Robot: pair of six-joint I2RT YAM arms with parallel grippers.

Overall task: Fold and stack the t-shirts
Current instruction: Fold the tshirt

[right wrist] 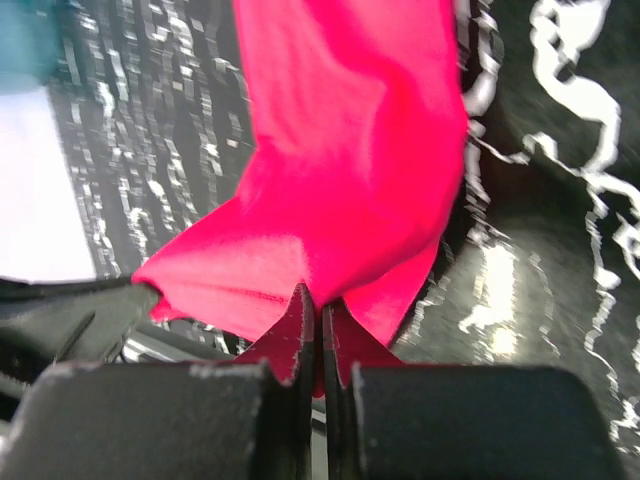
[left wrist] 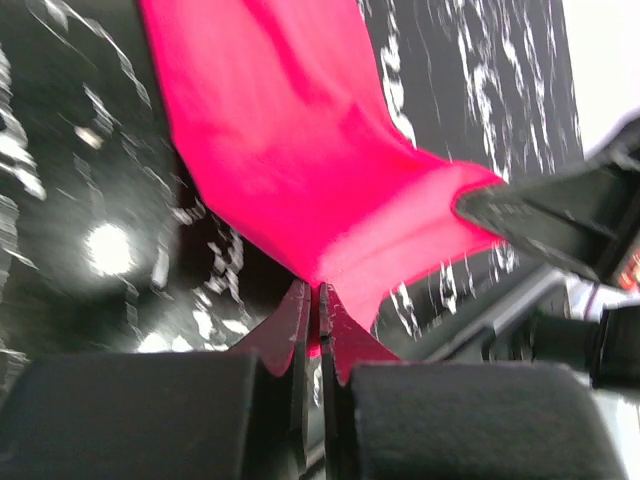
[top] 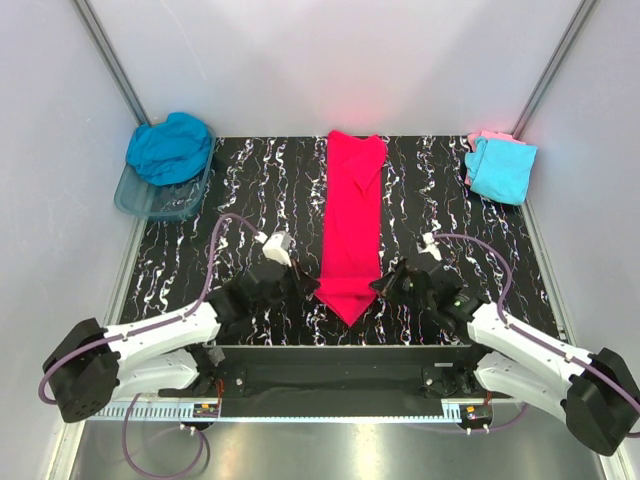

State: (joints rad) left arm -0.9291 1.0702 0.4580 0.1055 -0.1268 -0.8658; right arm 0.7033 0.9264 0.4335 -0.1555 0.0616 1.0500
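Closest thing in the left wrist view is the left gripper (left wrist: 318, 300) itself. Its two fingers are pressed together with a bit of the pink-red t-shirt (left wrist: 300, 150) pinched between the tips. Same deal on the other side: the right gripper (right wrist: 320, 300) is clamped flat on its own corner of that cloth, no gap that I can see.

From above, the shirt is folded into one long narrow strip. It runs straight away from both grippers toward the far side of the black marbled table (top: 250, 190). The near end sits between the two grippers, one on each side edge, and the cloth there comes down to a point just behind the fingertips. In the wrist views this near end looks raised off the table, though I can't say how far. The rest of the strip lies flat ahead of the grippers.

Well ahead and off to the left of the left gripper, the teal-blue t-shirt (top: 170, 148) is heaped on a clear plastic tub (top: 150, 203). Well ahead and off to the right of the right gripper, the light cyan t-shirt (top: 500, 170) lies folded on top of the pale pink t-shirt (top: 487, 136), with only a pink edge poking out.
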